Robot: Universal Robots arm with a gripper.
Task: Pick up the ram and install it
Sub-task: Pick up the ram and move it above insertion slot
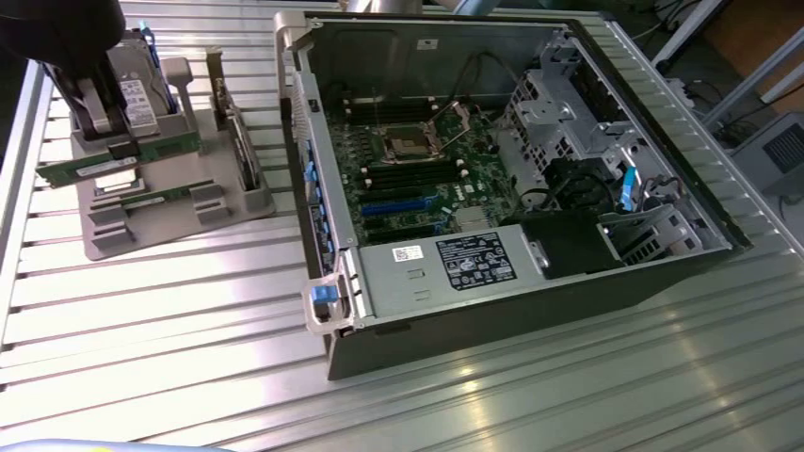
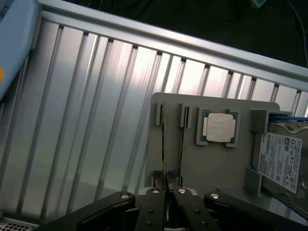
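My black gripper (image 1: 120, 149) hangs over the grey parts holder (image 1: 239, 202) at the exterior view's left. It is shut on the ram (image 1: 82, 169), a slim green stick that lies level and looks raised a little above the holder. In the wrist view the ram (image 2: 164, 144) is edge-on, pinched between the two fingertips of the gripper (image 2: 166, 190). A second green stick (image 1: 157, 196) rests in the holder beside it, and appears edge-on as the second stick (image 2: 182, 139) in the wrist view. The open computer case (image 1: 320, 188) lies at the right, its motherboard (image 1: 427, 160) facing up.
A silver hard drive (image 1: 132, 85) with a white label stands in the holder behind the gripper; the hard drive (image 2: 284, 161) is next to the square silver CPU (image 2: 219, 127). A ribbed metal table (image 1: 188, 311) carries everything. The case's power supply (image 1: 472, 264) and cables fill its near side.
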